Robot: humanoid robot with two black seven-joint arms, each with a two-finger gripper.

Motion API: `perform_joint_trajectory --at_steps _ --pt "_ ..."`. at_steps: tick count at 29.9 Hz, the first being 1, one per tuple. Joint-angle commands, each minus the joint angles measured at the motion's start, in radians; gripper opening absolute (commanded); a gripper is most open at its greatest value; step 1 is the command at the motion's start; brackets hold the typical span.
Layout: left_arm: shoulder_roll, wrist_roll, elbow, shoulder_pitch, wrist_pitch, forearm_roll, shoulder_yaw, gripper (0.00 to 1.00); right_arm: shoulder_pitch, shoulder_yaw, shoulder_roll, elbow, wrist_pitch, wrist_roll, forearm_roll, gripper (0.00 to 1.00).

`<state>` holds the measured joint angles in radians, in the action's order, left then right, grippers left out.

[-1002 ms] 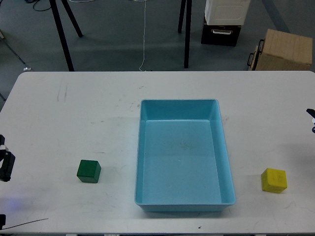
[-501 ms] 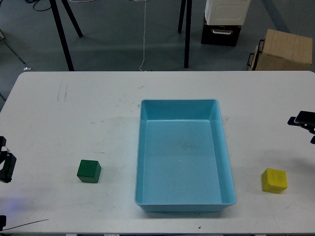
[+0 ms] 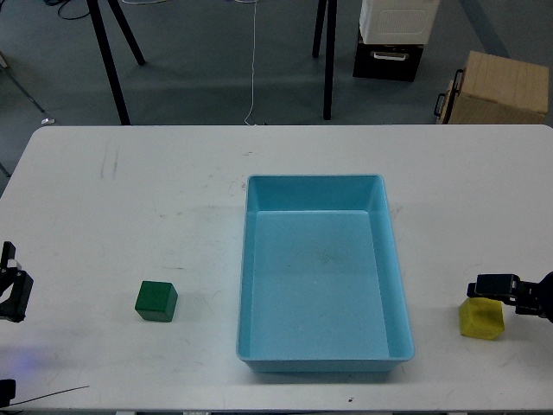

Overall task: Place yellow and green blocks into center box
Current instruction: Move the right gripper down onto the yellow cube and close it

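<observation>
The dark green block point(image 3: 156, 301) sits on the white table, left of the light blue tray point(image 3: 250, 285), which holds nothing. The yellow block point(image 3: 480, 322) sits on the table to the right of the tray, near the front edge. My right gripper point(image 3: 486, 286) comes in from the right edge and hangs just over the yellow block's top, overlapping its upper edge. Its fingers are dark and I cannot tell them apart. My left gripper point(image 3: 12, 294) shows only partly at the left edge, well to the left of the green block.
The white table point(image 3: 155, 199) has faint scuff marks. Beyond its far edge stand black stand legs point(image 3: 328, 60), a white and black case point(image 3: 393, 35) and a tan cardboard box point(image 3: 499, 86) on the grey floor. A thin cable lies at the front left corner.
My right gripper has moved down and inward from the right edge to just above the yellow block. The left gripper has shifted only slightly. The blocks and the tray have not moved.
</observation>
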<state>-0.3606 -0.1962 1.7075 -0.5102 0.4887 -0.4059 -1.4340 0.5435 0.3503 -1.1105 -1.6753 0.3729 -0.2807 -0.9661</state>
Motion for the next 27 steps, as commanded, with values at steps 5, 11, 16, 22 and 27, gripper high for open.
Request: perform_joint_trajectory --at_steps 5,11,16,22,27 --pt "0.002 0.001 -0.002 0.009 0.000 0.001 0.001 1.00 0.003 -0.016 0.034 0.014 0.000 0.000 0.000 1.00" --pt "0.002 0.001 -0.005 0.009 0.000 0.001 0.004 1.00 0.003 -0.024 0.061 0.026 -0.005 0.000 0.001 1.00" --pt "0.002 0.001 -0.006 0.009 0.000 0.001 0.012 1.00 0.001 -0.024 0.087 0.046 -0.008 -0.002 0.003 1.00" --pt "0.002 0.001 -0.017 0.009 0.000 0.001 0.014 1.00 0.001 -0.025 0.097 0.048 -0.031 0.000 0.003 0.98" --pt "0.002 0.001 -0.023 0.009 0.000 0.001 0.014 1.00 0.003 -0.050 0.101 0.046 -0.031 0.000 0.004 0.79"
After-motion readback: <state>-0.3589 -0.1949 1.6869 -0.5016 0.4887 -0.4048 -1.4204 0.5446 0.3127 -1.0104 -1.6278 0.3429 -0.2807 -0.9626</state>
